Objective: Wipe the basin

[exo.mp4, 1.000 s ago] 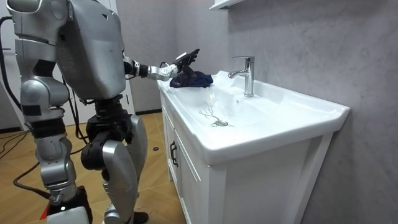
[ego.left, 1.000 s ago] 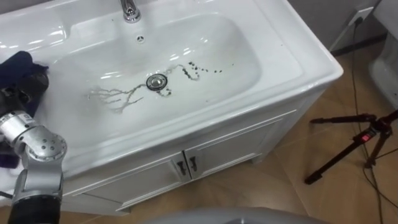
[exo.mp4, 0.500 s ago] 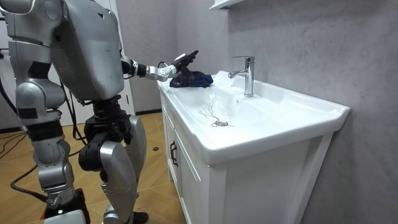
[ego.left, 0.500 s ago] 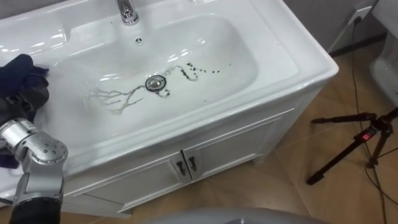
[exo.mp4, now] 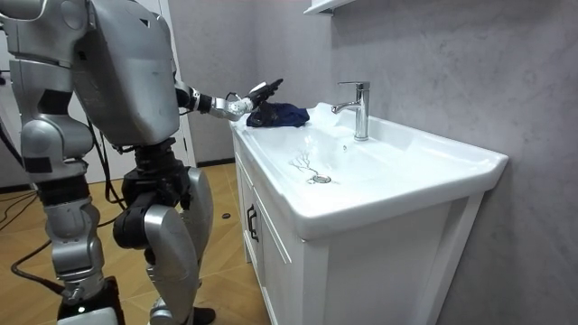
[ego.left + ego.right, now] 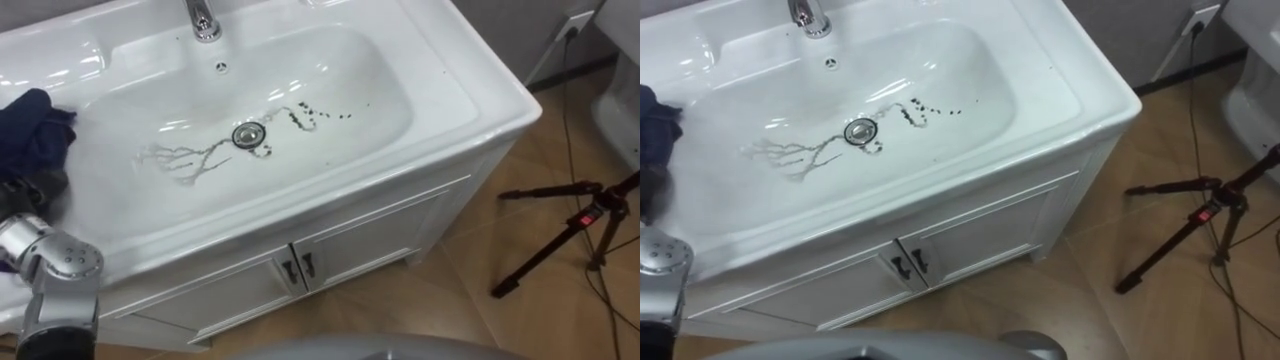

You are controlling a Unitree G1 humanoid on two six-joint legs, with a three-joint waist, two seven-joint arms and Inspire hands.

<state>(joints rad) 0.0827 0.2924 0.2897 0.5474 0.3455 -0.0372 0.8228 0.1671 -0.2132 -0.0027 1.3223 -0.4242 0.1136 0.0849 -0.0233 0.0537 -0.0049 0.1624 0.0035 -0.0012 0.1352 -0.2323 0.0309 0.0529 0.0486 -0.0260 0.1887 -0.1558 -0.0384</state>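
Note:
The white basin has dark specks and thin grey streaks around its drain. A dark blue cloth lies bunched on the counter at the basin's left end, and shows as the cloth in the room view. My left hand is just in front of the cloth, at the counter's near left corner. In the room view the left hand holds its fingers straight and open, beside the cloth. My right hand hangs low at my side. I stand facing the cabinet.
A chrome tap stands at the back of the basin. Below it is a white cabinet with two doors. A black tripod stands on the wooden floor to the right, with a cable running to a wall socket.
My left hand has drawn back from over the cloth toward the counter's near edge and sits a little lower. The cloth has not moved.

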